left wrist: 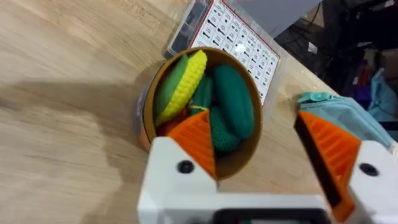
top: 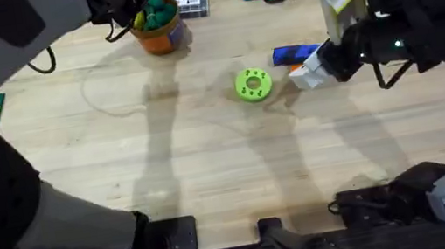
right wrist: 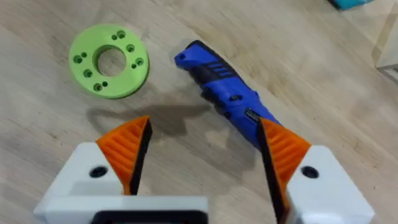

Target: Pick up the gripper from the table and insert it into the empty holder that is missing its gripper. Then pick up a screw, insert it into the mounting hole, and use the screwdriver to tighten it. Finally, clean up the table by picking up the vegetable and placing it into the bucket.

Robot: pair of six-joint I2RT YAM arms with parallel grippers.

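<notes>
Cleanup step appears complete: vegetable (left wrist: 235, 102) inside bucket (left wrist: 245, 158). Left hand (left wrist: 258, 146) released above it; retract next. Right hand (right wrist: 205, 155) released over blue screwdriver (right wrist: 224, 96).

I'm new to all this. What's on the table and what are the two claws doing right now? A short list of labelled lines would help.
left gripper: open, hovering over the bucket
bucket: orange-brown cup at the far side of the table, holding toy vegetables
vegetable: dark green, lying inside the bucket beside a yellow piece
right gripper: open, above the table, nothing held
blue screwdriver: lying on the wood, next to one orange pad
lime-green disc: flat on the table, holes facing up
</notes>
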